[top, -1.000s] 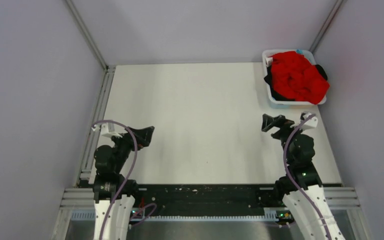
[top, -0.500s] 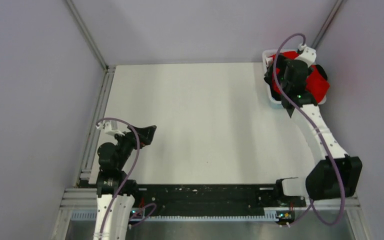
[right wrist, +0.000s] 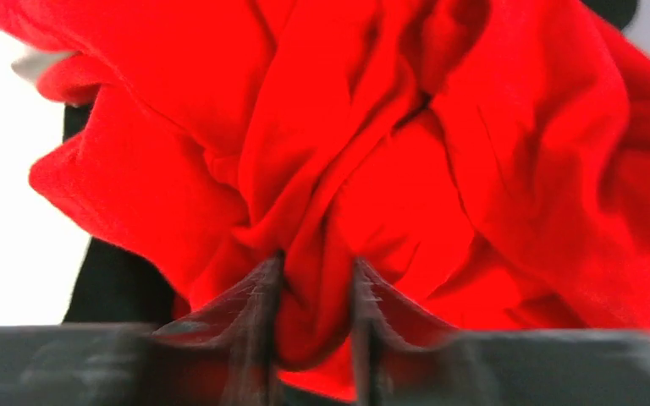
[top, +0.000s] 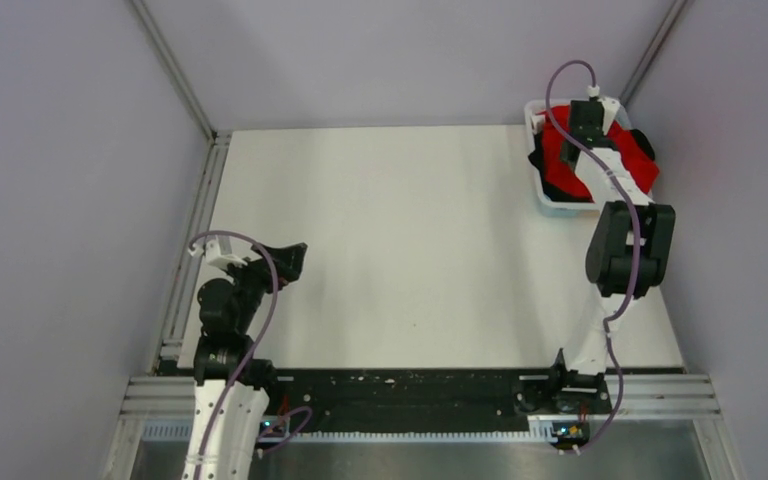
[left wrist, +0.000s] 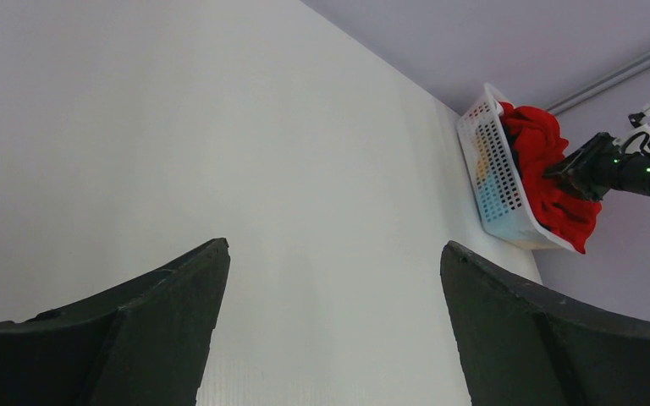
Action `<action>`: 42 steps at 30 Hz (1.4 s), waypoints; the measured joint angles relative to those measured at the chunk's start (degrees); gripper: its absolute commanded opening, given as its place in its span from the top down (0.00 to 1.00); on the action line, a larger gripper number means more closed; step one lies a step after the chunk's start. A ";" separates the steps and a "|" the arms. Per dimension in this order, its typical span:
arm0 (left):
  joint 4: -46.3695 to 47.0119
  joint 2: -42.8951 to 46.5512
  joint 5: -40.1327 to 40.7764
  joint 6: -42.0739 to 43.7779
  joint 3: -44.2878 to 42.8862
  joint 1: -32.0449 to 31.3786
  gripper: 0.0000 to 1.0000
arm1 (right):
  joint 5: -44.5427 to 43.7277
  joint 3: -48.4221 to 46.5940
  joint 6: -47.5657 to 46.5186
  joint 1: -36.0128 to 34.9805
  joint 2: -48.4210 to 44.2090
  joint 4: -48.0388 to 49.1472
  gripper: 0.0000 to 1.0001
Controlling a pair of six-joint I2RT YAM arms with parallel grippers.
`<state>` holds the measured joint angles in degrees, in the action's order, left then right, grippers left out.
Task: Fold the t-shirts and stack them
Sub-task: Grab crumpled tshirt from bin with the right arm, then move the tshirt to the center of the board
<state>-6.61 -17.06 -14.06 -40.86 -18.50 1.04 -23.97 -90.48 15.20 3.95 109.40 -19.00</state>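
Your right end effector (right wrist: 313,283) is down in the red t-shirt (right wrist: 491,169), its two dark, tapered fingers (right wrist: 258,296) drawn close together with a soft ridge of the cloth pinched between them. The shirt is matte, bright red and heavily crumpled, piled in deep rounded folds ahead of and on both sides of the tips. To the left of the fingers and lower down, a black t-shirt (right wrist: 114,288) shows under the red one as a flat dark patch.

From the top view, that end effector (top: 588,125) hangs over the white plastic basket (top: 550,203), which holds the heap; the red cloth spills over the rim beside it. The basket wall is a grid of small holes, and orange (left wrist: 480,161) and cyan cloth (left wrist: 495,194) show through them.

Your left end effector (left wrist: 334,247) has its wide, curved black fingers spread fully apart with nothing between them, above the smooth white table (left wrist: 220,127), well apart from the basket
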 measured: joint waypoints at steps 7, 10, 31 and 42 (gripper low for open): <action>0.94 -2.25 -0.02 0.02 0.02 0.00 0.01 | 1.86 -8.33 -3.54 0.24 4.96 -2.49 1.00; 1.11 -2.32 -0.26 0.04 0.02 0.00 0.01 | 2.71 -8.74 -4.37 0.24 2.60 -2.80 1.00; 1.11 -2.34 -1.27 0.00 0.02 0.00 0.01 | 23.32 -23.30 -12.02 -25.99 -24.57 -2.34 1.00; -1.33 -2.34 0.35 -1.33 -0.04 0.00 0.01 | 42.25 -21.64 -4.22 -39.52 -23.37 0.22 1.00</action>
<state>-7.94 -19.40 -13.72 -42.19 -18.55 1.04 18.28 -112.12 10.98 -35.57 86.04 -18.79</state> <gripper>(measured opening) 0.991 0.052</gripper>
